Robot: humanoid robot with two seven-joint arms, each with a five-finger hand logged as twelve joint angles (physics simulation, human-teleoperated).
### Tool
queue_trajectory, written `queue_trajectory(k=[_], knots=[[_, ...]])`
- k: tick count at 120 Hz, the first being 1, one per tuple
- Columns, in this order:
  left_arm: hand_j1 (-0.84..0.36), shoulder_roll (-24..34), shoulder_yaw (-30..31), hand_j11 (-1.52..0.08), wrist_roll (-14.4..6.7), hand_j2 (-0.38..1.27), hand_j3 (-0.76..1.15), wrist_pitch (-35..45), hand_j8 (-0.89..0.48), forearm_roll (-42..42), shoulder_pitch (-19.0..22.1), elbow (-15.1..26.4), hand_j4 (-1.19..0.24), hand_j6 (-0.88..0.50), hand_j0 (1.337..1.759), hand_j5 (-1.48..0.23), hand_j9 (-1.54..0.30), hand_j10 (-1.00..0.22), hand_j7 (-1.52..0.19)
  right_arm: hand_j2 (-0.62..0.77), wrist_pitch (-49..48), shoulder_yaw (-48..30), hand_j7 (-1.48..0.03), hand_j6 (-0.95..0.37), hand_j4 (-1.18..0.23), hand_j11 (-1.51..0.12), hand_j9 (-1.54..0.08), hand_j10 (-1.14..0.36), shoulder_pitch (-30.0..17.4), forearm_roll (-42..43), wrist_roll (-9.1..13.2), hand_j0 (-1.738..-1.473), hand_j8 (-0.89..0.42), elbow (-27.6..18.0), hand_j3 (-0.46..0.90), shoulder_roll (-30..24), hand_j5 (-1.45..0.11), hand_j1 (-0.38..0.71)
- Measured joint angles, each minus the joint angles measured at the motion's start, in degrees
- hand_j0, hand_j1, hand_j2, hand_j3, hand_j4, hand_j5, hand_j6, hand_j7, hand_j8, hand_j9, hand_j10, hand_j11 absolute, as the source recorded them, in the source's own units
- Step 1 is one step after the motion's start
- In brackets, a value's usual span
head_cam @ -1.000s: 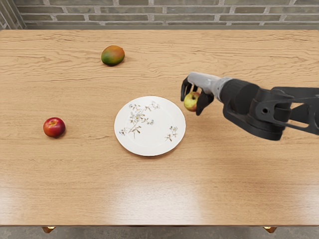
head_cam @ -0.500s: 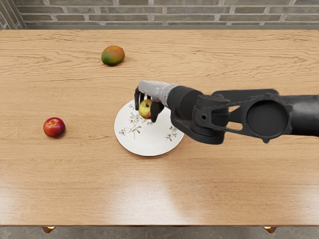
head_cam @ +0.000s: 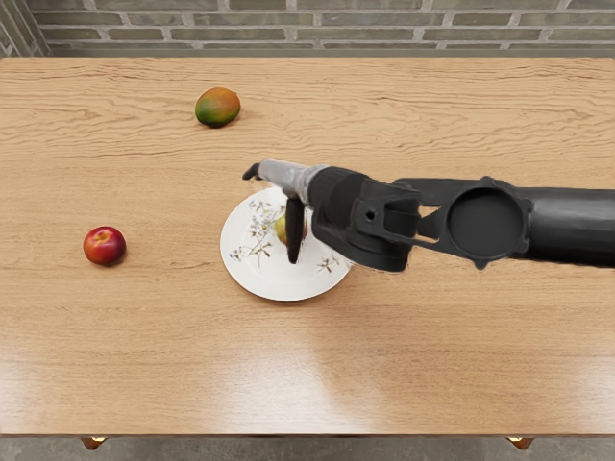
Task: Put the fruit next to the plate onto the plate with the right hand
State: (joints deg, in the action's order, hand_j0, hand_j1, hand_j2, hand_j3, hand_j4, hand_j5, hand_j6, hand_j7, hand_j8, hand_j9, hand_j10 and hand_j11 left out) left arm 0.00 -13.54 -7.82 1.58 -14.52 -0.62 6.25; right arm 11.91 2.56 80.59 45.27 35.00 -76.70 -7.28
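A white plate point(head_cam: 252, 259) with a floral print lies at the table's middle. A small yellow-green apple point(head_cam: 282, 229) sits on it, mostly hidden behind my right hand point(head_cam: 279, 204). The hand hovers over the plate with fingers spread: one dark finger hangs down in front of the apple and another points left, neither wrapped around it. The right arm point(head_cam: 480, 223) reaches in from the right edge. No left arm shows.
A red apple point(head_cam: 104, 245) rests on the table left of the plate. A green-orange mango point(head_cam: 217, 107) lies toward the back left. A brick wall runs behind the table's far edge.
The right hand carried the yellow-green apple leftward from beside the plate to over it, lowered it onto the plate, and its fingers have spread off the fruit.
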Motion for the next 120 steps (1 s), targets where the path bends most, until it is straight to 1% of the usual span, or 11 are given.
queue_trajectory(k=[18, 26, 37, 44, 53, 60, 70, 79, 91, 106, 120], knots=[[0.35, 0.0, 0.0, 0.0, 0.0, 0.0, 0.0, 0.0, 0.0, 0.0, 0.0, -0.01, 0.0, 0.0, 1.658, 0.0, 0.0, 0.0, 0.0, 0.05, -9.12, -9.04, -0.1, -0.05, -0.07, -0.1, -0.1, -0.07, -0.3, -15.1, 0.0, -1.657, -0.04, -0.6, 0.0, -0.52, -0.1, -0.27], [0.35, 0.0, 0.0, 0.0, 0.0, 0.0, 0.0, 0.0, 0.0, 0.01, 0.0, 0.0, 0.0, 0.0, 1.658, 0.0, 0.0, 0.0, 0.0, 0.03, -16.22, -14.68, -0.07, -0.03, -0.05, -0.07, -0.07, -0.05, -2.03, -22.19, 0.0, -1.658, -0.03, -1.93, 0.0, -2.93, -0.08, -0.29], [0.35, 0.0, 0.0, 0.0, 0.0, 0.0, 0.0, 0.0, 0.0, 0.01, 0.0, 0.01, 0.0, 0.0, 1.658, 0.0, 0.0, 0.0, 0.0, 0.02, -31.94, -24.98, -0.04, -0.02, -0.03, -0.05, -0.05, -0.03, -10.4, -32.35, 0.0, -1.658, -0.02, -2.83, 0.0, -9.64, -0.05, -0.31], [0.35, 0.0, 0.0, 0.0, 0.0, 0.0, 0.0, 0.0, 0.0, 0.01, 0.0, 0.0, 0.0, 0.0, 1.658, 0.0, 0.0, 0.0, 0.0, 0.02, -38.36, -28.76, -0.03, -0.02, -0.03, -0.03, -0.03, -0.02, -15.03, -39.32, 0.0, -1.658, -0.02, -3.02, 0.0, -14.59, -0.04, -0.32], [0.35, 0.0, 0.0, 0.0, 0.0, 0.0, 0.0, 0.0, 0.0, 0.01, 0.01, 0.0, 0.0, 0.0, 1.658, 0.0, 0.0, 0.0, 0.0, 0.01, -42.75, -31.37, -0.02, -0.01, -0.02, -0.02, -0.02, -0.02, -18.96, -47.82, 0.0, -1.658, -0.01, -3.0, 0.0, -20.32, -0.03, -0.33], [0.35, 0.0, 0.0, 0.0, 0.0, 0.0, 0.0, 0.0, 0.0, 0.01, 0.01, -0.01, 0.0, 0.0, 1.658, 0.0, 0.0, 0.0, 0.0, 0.01, -44.54, -32.39, -0.02, -0.01, -0.01, -0.02, -0.02, -0.01, -21.03, -54.19, 0.0, -1.658, -0.01, -2.48, 0.0, -24.99, -0.02, -0.34], [0.35, 0.0, 0.0, 0.0, 0.01, 0.0, 0.0, 0.0, 0.0, 0.01, 0.0, -0.01, 0.0, 0.0, 1.658, 0.0, 0.0, 0.0, 0.0, 0.01, -45.85, -32.83, -0.01, -0.01, -0.01, -0.01, -0.01, -0.01, -23.76, -60.98, 0.0, -1.658, 0.0, -1.12, 0.0, -31.87, -0.01, -0.34], [0.35, 0.0, 0.0, 0.0, 0.0, 0.0, 0.0, 0.0, 0.0, 0.01, -0.18, -0.01, 0.0, 0.0, 1.658, 0.0, 0.0, 0.0, 0.0, 0.0, -46.4, -32.9, -0.01, 0.0, -0.01, -0.01, -0.01, -0.01, -25.55, -65.2, 0.0, -1.658, 0.0, 0.34, 0.0, -37.28, -0.01, -0.34], [0.35, 0.0, -0.01, 0.0, 0.0, 0.0, 0.0, 0.0, 0.0, 0.01, -0.52, -0.01, 0.0, 0.0, 1.658, 0.0, 0.0, 0.0, 0.0, 0.0, -46.73, -32.94, 0.0, 0.0, 0.0, 0.0, 0.0, 0.0, -27.25, -68.31, 0.0, -1.658, 0.0, 3.4, 0.0, -41.72, -0.01, -0.35], [0.35, 0.0, -0.01, 0.0, 0.0, 0.0, 0.0, 0.0, 0.0, 0.02, -0.44, -0.01, 0.0, 0.0, 1.658, 0.0, 0.0, 0.0, 0.0, 0.0, -46.88, -32.94, 0.0, 0.0, 0.0, 0.0, 0.0, 0.0, -28.81, -69.87, 0.0, -1.658, 0.0, 6.49, 0.0, -45.29, 0.0, -0.35], [0.35, 0.0, -0.01, 0.0, 0.01, 0.0, 0.0, 0.0, 0.0, 0.02, -0.44, -0.01, 0.0, 0.0, 1.658, 0.0, 0.0, 0.0, 0.0, 0.0, -46.93, -32.9, 0.0, 0.0, 0.0, 0.0, 0.0, 0.0, -29.45, -70.33, 0.0, -1.658, 0.0, 8.3, 0.0, -46.85, 0.0, -0.35]])
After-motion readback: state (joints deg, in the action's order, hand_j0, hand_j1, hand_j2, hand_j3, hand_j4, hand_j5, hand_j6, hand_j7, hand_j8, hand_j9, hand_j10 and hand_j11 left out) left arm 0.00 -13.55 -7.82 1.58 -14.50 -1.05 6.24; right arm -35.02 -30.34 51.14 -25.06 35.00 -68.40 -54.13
